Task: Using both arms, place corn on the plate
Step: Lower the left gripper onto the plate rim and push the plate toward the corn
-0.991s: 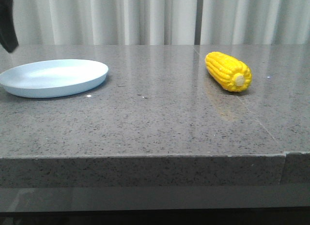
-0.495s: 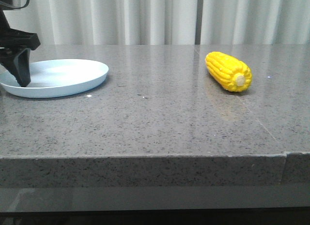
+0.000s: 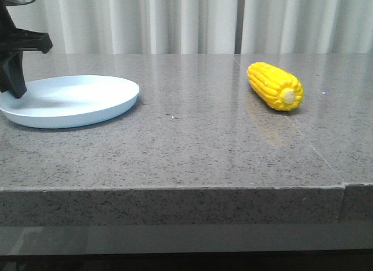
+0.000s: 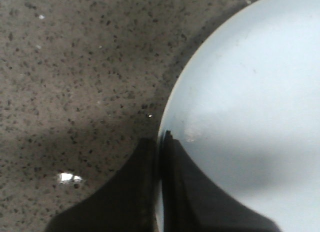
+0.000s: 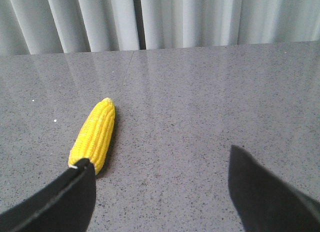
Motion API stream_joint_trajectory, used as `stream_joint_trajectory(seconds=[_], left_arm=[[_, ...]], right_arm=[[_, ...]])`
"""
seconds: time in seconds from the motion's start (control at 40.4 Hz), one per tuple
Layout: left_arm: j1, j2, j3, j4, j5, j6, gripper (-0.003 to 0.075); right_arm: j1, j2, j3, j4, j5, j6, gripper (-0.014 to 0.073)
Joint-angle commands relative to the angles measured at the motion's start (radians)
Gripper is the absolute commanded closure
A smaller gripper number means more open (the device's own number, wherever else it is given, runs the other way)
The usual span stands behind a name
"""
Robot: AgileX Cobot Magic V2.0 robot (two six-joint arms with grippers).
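The yellow corn (image 3: 275,85) lies on the grey stone table at the right, pale stub end toward the front. The pale blue plate (image 3: 87,102) sits at the left. My left gripper (image 3: 13,78) stands at the plate's left rim; in the left wrist view it (image 4: 160,142) is shut on the plate's rim (image 4: 172,105), one finger inside and one outside. My right gripper (image 5: 159,156) is open and empty above the table, with the corn (image 5: 95,135) just beyond one fingertip (image 5: 80,179). The right gripper does not show in the front view.
The table's front edge (image 3: 175,189) runs across the front view, with a seam (image 3: 342,186) at the right. Pale curtains (image 3: 192,20) hang behind the table.
My left gripper came down at the plate's left rim and closed on it. The plate has shifted a little to the right. The corn has not moved.
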State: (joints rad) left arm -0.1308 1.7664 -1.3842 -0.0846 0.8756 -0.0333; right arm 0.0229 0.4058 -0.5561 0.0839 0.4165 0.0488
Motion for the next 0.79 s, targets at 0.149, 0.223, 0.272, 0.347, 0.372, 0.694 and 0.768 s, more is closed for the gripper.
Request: stream_joint_trajectory(seconds=[0.149,0.223,0.272,0.347,0.372,0.694,0.768], left_arm=[[0.003,-0.099,-0.089,-0.198,-0.054,0.055,0.0741],[-0.001,-0.1,-0.127,-0.243,-0.033,0.057,0.0741],[-0.014,-0.1,-0.151,-0.254,-0.024,0.057,0.0741],[-0.044,-0.086,-0.171,-0.272,-0.023,0.057,0.0741],[-0.053,-0.08,-0.176,-0.28,-0.025,0.057,0.0741],[-0.164,0.024,-0.194,-0.327,-0.07,0.057,0.0741],[-0.167,0.045,-0.194,-0.336,-0.068,0.057,0.074]], right_arm=[[-0.004,0.012,-0.035,-0.001,-0.083,-0.008,0.0018],[-0.004,0.012,-0.035,-0.001,-0.083,-0.008,0.0018],[-0.004,0.012,-0.035,-0.001,-0.083,-0.008,0.0018],[-0.004,0.012,-0.035,-0.001,-0.083,-0.008,0.0018],[-0.004,0.012,-0.035,-0.001,-0.083,-0.008,0.0018],[-0.004,0.012,-0.035,-0.001,-0.083,-0.008,0.0018],[-0.004,0.012,-0.035,-0.001,-0.083,-0.008,0.0018]])
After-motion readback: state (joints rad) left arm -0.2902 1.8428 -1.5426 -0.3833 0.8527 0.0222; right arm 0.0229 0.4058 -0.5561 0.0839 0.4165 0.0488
